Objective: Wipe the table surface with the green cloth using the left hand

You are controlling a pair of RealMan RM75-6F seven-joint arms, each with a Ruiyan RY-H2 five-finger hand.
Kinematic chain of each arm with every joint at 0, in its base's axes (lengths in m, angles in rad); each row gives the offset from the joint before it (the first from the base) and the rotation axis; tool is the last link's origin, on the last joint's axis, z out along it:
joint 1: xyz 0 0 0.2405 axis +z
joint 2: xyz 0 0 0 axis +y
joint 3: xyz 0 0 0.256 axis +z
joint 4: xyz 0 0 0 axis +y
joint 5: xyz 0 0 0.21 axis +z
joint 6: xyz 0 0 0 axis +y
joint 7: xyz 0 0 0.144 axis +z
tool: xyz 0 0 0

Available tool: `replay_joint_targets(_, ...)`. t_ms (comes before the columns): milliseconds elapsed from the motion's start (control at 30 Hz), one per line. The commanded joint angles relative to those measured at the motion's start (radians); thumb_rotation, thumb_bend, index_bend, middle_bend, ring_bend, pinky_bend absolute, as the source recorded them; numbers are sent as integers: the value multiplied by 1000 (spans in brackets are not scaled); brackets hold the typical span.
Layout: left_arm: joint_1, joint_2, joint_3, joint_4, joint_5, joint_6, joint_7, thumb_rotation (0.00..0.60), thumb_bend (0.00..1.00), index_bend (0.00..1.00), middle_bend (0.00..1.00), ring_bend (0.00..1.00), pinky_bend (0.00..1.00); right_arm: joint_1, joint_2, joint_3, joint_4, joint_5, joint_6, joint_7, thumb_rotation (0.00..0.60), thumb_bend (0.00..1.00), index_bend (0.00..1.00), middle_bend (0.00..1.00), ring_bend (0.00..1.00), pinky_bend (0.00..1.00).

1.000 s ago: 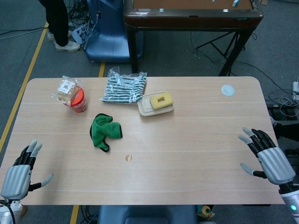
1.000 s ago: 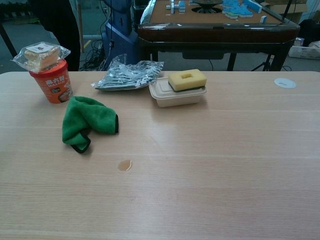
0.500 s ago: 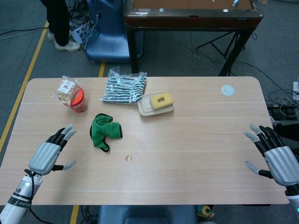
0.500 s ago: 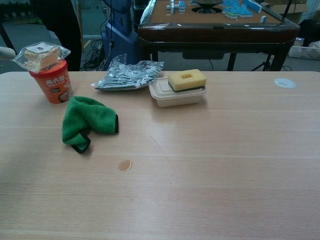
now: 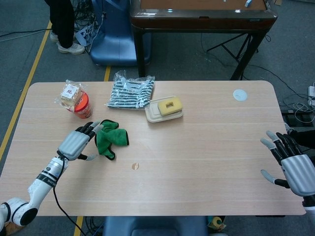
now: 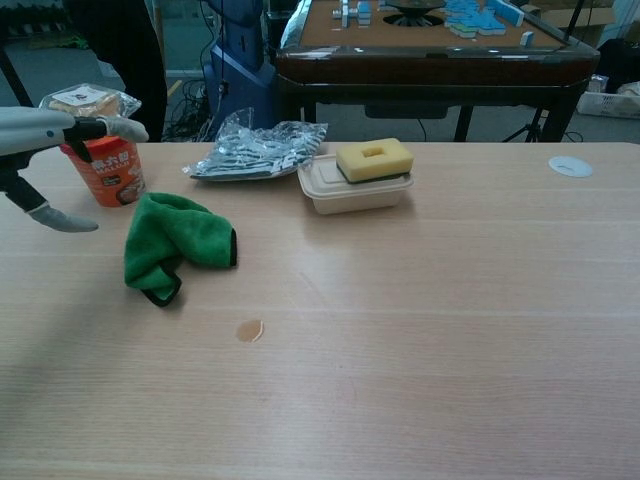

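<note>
- The left hand has travelled from the near-left table corner a second ago to just beside the green cloth; its fingers are spread and hold nothing, the fingertips reaching the cloth's left edge.
- The cloth lies bunched and unmoved on the table, near the orange cup, with a small brown spot on the wood closer to the robot.
- The right hand has slid slightly outward at the table's right edge; fingers apart, empty.
- Judgement: the reach is nearly done; grasping the cloth comes next, and wiping has not begun.
</note>
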Motion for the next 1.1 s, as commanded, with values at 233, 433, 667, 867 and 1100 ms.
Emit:
replay_joint_targets(233, -111, -110, -18, 167, -157, -132, 85, 600, 167, 97, 0, 24, 183, -7, 2, 3, 4, 11, 1, 5, 600, 294, 87, 75, 0, 0)
replay_joint_targets(433, -170, -175, -8, 273, -208, -196, 114, 600, 167, 109, 0, 24, 183, -10, 2, 4, 3, 18, -4, 4, 600, 294, 86, 75, 0, 0)
replay_joint_targets(667, -217, -231, -5, 356, -262, -249, 113, 600, 167, 135, 2, 54, 183, -9, 2, 7, 5, 31, -15, 4, 600, 294, 86, 75, 0, 0)
replay_joint_targets(867, -248, -289, 0, 447, -281, -261, 116, 600, 167, 226, 72, 127, 269, -6, 2, 9, 5, 37, -26, 4, 600, 294, 86, 75, 0, 0)
replay_joint_targets(1100, -263, -359, 20, 555, -244, -247, 82, 600, 167, 387, 268, 347, 607, -5, 1, 9, 7, 47, -38, 4, 600, 294, 86, 75, 0, 0)
